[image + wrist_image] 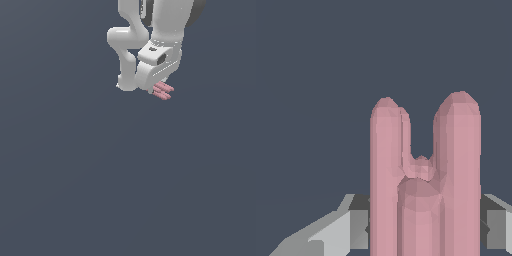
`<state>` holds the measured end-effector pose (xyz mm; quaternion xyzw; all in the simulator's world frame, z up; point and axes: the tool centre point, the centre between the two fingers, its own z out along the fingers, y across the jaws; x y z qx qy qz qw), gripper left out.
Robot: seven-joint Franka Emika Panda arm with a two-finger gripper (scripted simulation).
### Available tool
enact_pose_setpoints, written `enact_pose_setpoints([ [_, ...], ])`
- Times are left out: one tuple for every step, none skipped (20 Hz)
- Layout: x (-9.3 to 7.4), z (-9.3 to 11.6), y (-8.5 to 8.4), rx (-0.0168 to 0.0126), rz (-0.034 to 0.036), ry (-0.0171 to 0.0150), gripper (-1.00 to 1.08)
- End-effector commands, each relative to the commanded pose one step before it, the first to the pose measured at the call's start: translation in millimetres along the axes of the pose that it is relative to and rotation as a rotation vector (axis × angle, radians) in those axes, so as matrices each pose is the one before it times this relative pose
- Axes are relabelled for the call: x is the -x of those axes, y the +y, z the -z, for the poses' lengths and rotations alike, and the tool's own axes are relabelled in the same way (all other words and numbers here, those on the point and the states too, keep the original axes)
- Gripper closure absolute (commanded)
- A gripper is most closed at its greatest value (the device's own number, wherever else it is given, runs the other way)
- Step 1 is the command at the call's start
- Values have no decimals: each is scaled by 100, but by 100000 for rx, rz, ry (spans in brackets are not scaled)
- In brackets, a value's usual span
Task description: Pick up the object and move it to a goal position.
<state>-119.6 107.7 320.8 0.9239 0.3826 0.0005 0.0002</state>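
Up near the exterior view's top, the tool [159, 86] is pinching the pink object [164, 91].
Most of it sticks out past the fingers [343, 232], so I'd guess a quick swing could slip it loose.

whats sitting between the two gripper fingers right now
The pale pink ridged object sits between the fingers of the gripper. The wrist view shows it best, with grey fingers flanking its rods on both sides; the exterior view shows it poking out below the gripper.

Object [164, 91] between gripper [156, 89] fingers [331, 235], protruding toward exterior view's right.
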Motion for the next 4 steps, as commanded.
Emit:
enact_pose_setpoints([
  [48, 621, -255, -90, -112, -64, 108],
  [-5, 126, -52, 0, 0, 0, 108],
  [-4, 75, -31, 0, 0, 0, 108],
  [-1, 25, -10, 0, 0, 0, 108],
])
